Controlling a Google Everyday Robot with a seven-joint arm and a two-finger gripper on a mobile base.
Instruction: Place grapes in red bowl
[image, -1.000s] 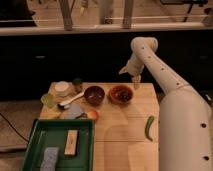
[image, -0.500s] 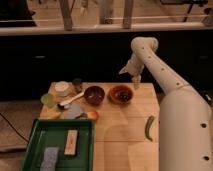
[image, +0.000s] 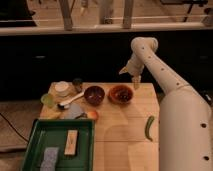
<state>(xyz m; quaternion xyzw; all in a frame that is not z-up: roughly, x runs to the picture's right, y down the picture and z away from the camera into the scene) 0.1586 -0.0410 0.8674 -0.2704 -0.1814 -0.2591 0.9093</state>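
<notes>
The orange-red bowl (image: 120, 94) stands at the back of the wooden table, right of the darker maroon bowl (image: 94, 94). A small dark clump, the grapes (image: 121, 92), lies inside the red bowl. My gripper (image: 135, 82) hangs just above and to the right of the red bowl's far rim, pointing down, at the end of the white arm that comes in from the right.
A long green pepper (image: 149, 127) lies near the table's right edge. A green tray (image: 35, 145) at the front left holds a wooden block (image: 71, 141) and a sponge (image: 49, 156). A white container (image: 62, 88), green cup (image: 48, 99) and spoon (image: 71, 100) sit at the left.
</notes>
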